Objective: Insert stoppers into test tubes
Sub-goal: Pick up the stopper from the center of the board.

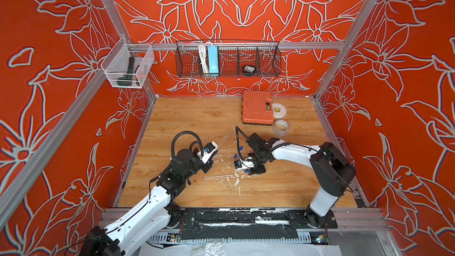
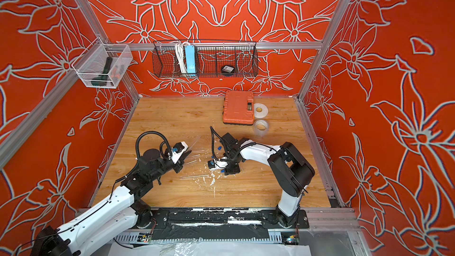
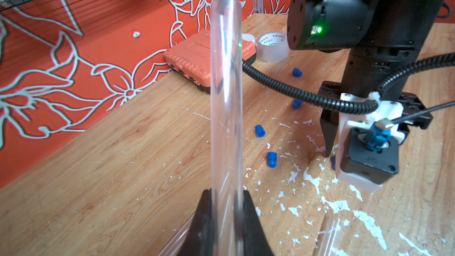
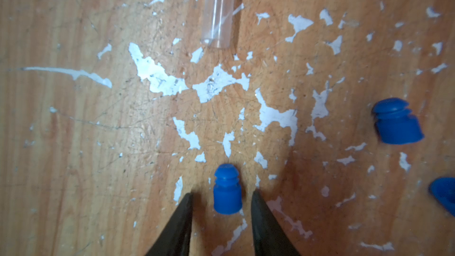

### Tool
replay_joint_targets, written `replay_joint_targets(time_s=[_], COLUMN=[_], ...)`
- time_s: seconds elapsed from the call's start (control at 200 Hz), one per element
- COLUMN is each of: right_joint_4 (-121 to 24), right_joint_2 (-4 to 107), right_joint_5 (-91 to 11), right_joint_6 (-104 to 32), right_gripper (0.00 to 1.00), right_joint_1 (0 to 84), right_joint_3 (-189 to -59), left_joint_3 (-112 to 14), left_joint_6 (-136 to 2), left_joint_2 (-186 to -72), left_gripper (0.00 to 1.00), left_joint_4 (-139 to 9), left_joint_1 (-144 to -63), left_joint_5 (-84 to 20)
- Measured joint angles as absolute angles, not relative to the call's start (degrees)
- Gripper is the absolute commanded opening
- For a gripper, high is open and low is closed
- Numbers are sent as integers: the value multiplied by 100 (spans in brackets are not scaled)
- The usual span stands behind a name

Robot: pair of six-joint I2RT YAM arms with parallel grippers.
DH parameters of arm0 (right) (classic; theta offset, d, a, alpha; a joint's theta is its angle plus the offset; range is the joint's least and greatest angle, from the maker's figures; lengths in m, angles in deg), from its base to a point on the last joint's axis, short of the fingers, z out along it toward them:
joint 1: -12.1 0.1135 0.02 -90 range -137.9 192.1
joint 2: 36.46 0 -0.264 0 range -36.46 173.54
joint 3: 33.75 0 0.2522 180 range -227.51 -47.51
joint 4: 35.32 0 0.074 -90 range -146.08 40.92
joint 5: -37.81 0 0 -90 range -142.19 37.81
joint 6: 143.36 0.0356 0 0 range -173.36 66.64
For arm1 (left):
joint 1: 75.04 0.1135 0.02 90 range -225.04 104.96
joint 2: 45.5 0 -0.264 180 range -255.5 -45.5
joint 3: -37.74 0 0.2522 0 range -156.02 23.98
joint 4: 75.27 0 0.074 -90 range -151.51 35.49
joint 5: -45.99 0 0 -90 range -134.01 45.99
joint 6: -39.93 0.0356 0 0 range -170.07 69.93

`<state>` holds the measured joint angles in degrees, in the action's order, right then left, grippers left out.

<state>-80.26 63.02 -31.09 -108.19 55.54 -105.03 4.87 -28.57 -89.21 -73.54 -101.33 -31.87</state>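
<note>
Left gripper (image 3: 226, 190): jaws clamped on one test tube (image 3: 226, 89), its far end unplugged. Low centre in a top view: spare tube (image 1: 218, 176) flat on the table (image 1: 197, 119). Right gripper (image 4: 222, 192): jaws parted, straddling a blue stopper (image 4: 227, 190), gaps either side. Other stoppers (image 3: 259, 130) loose. None seen inserted; task barely begun, by my reckoning.

Wooden table (image 1: 197, 119): scratched, with white paint flecks (image 1: 236, 181) clustered toward the middle front. Closed orange tool case (image 1: 257, 107) lies at the back edge. A flat white tape roll (image 1: 280, 110) sits just beside it, and a clear tape roll (image 1: 281, 126) lies near both. Black wire basket (image 1: 268, 62) on the rear rail holds a white cable (image 1: 203, 57), a blue power strip (image 1: 213, 60) and a black round item (image 1: 248, 69). Mesh bin (image 1: 110, 77) on the side rail holds a dark tool (image 1: 128, 72).
</note>
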Motion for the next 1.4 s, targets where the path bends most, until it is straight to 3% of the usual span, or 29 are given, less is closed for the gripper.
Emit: replay_joint_targets(time_s=[0.646, 1.401], right_joint_4=[-8050, -8104], right_joint_2=[6368, 6435], right_joint_5=[-3181, -3170], right_joint_6=[-10913, -10961], right_gripper=[37, 15], right_joint_1=[5624, 5650], right_joint_3=[-10605, -10682], left_joint_3=[487, 513], left_joint_6=[-2840, -2794], left_joint_2=[-8873, -8746], left_gripper=[0, 0], left_joint_4=[-7309, -7164], left_joint_1=[-10128, -10128], left_joint_5=[-3189, -3196])
